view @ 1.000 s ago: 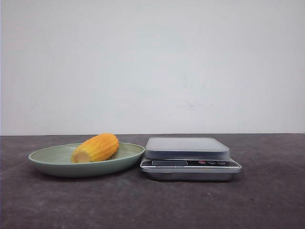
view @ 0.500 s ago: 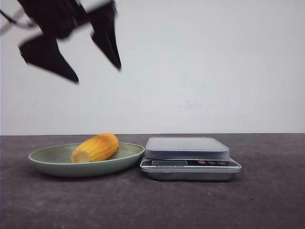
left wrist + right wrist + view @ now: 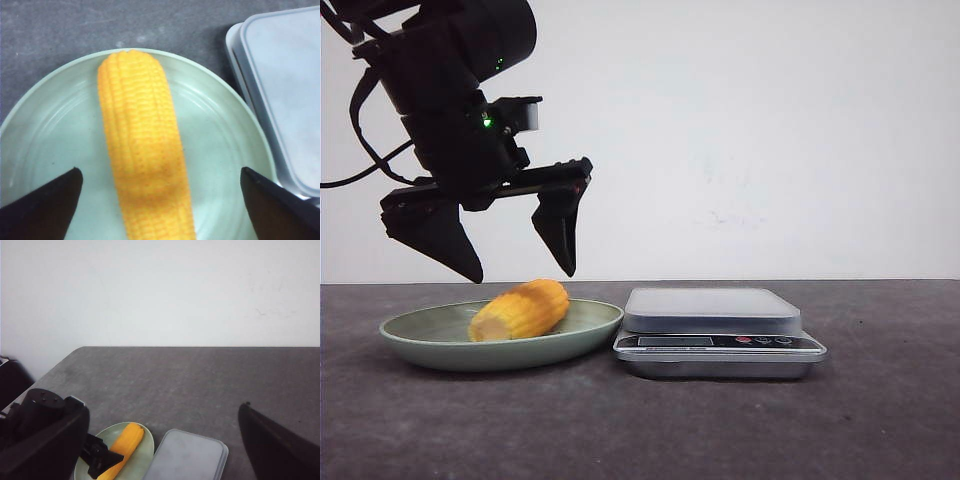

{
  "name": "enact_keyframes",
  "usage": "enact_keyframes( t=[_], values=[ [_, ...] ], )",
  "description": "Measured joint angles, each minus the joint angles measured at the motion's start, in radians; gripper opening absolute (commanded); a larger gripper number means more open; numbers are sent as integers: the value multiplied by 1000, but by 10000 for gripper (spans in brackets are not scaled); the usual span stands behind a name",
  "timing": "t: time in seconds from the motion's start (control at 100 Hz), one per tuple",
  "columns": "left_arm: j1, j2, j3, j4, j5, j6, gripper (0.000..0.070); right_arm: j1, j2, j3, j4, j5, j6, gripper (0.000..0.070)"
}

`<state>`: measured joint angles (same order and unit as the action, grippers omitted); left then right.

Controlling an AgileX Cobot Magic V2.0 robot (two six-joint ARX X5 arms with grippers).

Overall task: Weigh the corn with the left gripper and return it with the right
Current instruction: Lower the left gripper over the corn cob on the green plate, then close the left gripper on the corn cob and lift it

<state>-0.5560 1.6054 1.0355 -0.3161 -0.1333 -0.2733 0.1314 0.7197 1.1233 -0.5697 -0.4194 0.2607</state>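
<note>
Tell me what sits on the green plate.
Only the corn lies on the plate, with the open left pincer above it. The plate surface under the corn is hidden.

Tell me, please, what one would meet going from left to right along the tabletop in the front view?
green plate → corn lying on the plate, with the open left gripper above it → scale.
</note>
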Motion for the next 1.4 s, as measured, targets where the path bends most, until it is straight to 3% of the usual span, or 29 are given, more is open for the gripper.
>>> enact_keyframes(
  t=[0.53, 0.69, 0.88, 0.94, 1.4],
  values=[
    [0, 89, 0, 18, -15, -13, 579, 1, 0, 0, -17, 0, -2, 602],
    [0, 97, 0, 18, -15, -18, 443, 1, 0, 0, -21, 0, -2, 602],
    [0, 98, 0, 12, -14, -19, 96, 1, 0, 0, -25, 0, -2, 602],
    [0, 98, 0, 10, -14, -19, 20, 1, 0, 0, -25, 0, -2, 602],
    [0, 29, 4, -54, -13, -7, 11, 1, 0, 0, -26, 0, -2, 602]
  ],
)
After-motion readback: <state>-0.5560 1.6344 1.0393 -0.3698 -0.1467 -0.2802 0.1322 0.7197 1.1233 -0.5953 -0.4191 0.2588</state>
